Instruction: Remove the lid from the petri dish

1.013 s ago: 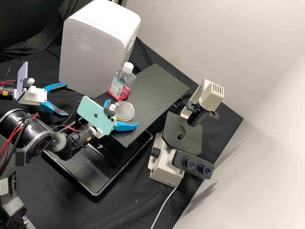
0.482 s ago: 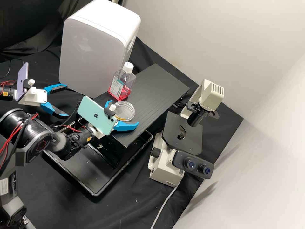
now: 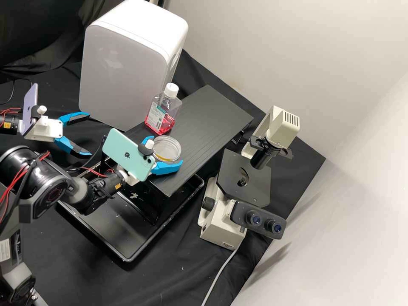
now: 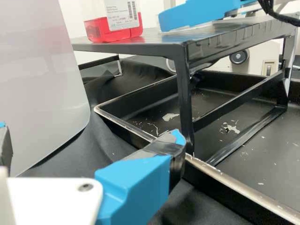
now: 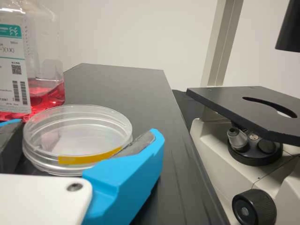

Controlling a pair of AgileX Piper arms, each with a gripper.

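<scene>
The black cloth-covered counter (image 3: 178, 272) carried all the things. At its back stood a big white box with rounded corners and a smooth, slightly shiny shell (image 3: 127, 59).

In front of the box lay a shallow black metal tray (image 3: 114, 229) with whitish flecks on its floor. In the tray stood a thin black frame that held up a flat, black, ribbed platform (image 3: 208, 119).

Beside the tray stood a cream and black microscope (image 3: 242, 199) with a flat black stage and two eyepieces.

On the platform, near the white box, was an upright clear plastic bottle with a white screw cap and red liquid in its lower part (image 3: 162, 111).

The left claw (image 3: 85, 132) hung beside the white box, well apart from the platform, with its two blue fingers spread wide and nothing between them.

The right claw (image 3: 165, 151) was at the platform's near end, its fingers pressed against both sides of the petri dish.

This clear, round, low plastic petri dish (image 3: 166, 148) sat on the platform, with its lid on and a yellow strip (image 5: 86, 158) on its side wall.
</scene>
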